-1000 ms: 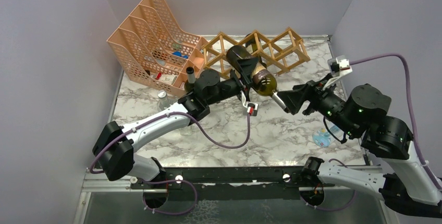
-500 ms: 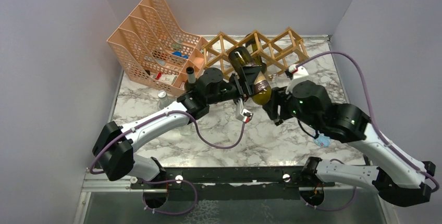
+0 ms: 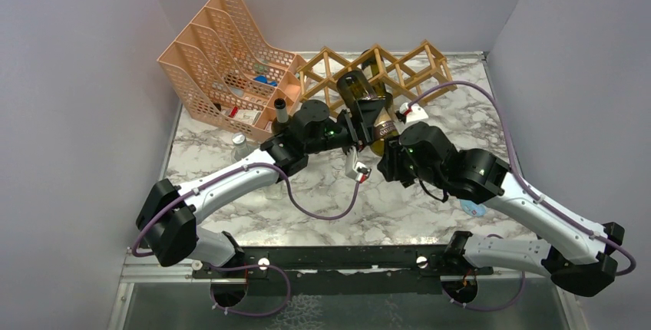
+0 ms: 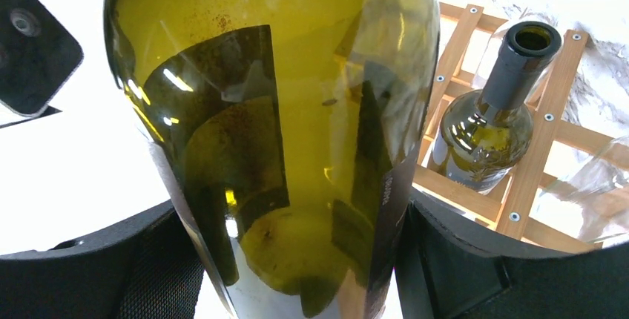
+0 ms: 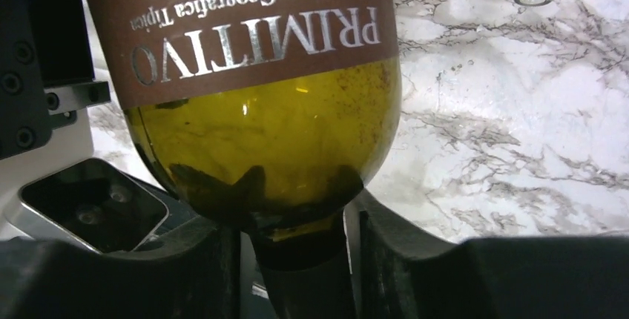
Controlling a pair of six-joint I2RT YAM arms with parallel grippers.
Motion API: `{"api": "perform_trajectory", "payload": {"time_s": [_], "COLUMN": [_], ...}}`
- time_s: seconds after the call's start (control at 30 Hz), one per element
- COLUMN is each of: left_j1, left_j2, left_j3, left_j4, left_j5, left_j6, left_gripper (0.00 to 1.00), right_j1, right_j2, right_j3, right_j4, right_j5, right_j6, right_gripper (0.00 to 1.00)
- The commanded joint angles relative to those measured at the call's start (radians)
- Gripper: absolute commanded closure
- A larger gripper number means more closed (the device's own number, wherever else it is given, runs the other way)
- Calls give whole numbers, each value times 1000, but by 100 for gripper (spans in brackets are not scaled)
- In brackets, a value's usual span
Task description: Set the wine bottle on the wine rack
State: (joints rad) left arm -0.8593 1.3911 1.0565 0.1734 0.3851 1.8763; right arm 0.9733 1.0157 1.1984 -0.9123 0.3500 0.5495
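- The left gripper [image 3: 366,120] is clamping the wine bottle [image 3: 370,109] around its labelled body. In the left wrist view its two black fingers [image 4: 96,271] are pressing against either side of the glass.
- The wine bottle is hanging in the air over the far middle of the marble worktop [image 3: 430,192]. Its base is pointing toward the far edge and its neck is slanting down toward the near edge.
- The bottle's base is sitting just in front of the wine rack [image 3: 427,61], overlapping it in the top view. Whether the two are touching cannot be told.
- The right gripper [image 3: 386,155] is flanking the bottle's neck, with one finger [image 5: 475,274] close on each side. Whether they are pinching it cannot be told.
- A second bottle [image 4: 489,122] is lying in a cell of the rack, with its open mouth facing the left wrist camera.
- The peach file organizer [image 3: 223,61] is standing at the far left corner, beside the rack.
- A dark upright bottle [image 3: 281,111] and a clear glass jar [image 3: 240,142] are standing near the organizer's near end.
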Motion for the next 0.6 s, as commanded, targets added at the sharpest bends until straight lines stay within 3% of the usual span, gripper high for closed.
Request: {"api": "perform_trajectory", "payload": {"time_s": [0.0,0.2,0.23,0.27,0.3,0.33,0.37,0.57], "left_j1": [1,2,2,2,2,2,1,2], "left_j2": [-61,-68,-68,-66,-63,-60,-57,-49], "left_j3": [47,46,43,44,46,45,41,19], "left_j4": [84,85,89,91,94,106,117,111], "left_j5": [24,8,5,-4,-14,-24,-32,-66], "left_j6": [-11,-56,-70,-84,-99,-118,-126,-97], "left_gripper": [100,100,87,63,26,7,2,1], "right_j1": [3,3,3,3,4,2,2,2], "right_j2": [19,18,11,5,0,-6,-15,-45], "right_j3": [-19,-26,-26,-25,-24,-21,-18,13], "right_j4": [60,97,112,123,133,141,148,137], "right_j5": [1,22,29,38,48,62,78,244], "right_j6": [10,10,6,3,2,2,3,81], "right_gripper": [59,97,99,99,99,99,99,99]}}
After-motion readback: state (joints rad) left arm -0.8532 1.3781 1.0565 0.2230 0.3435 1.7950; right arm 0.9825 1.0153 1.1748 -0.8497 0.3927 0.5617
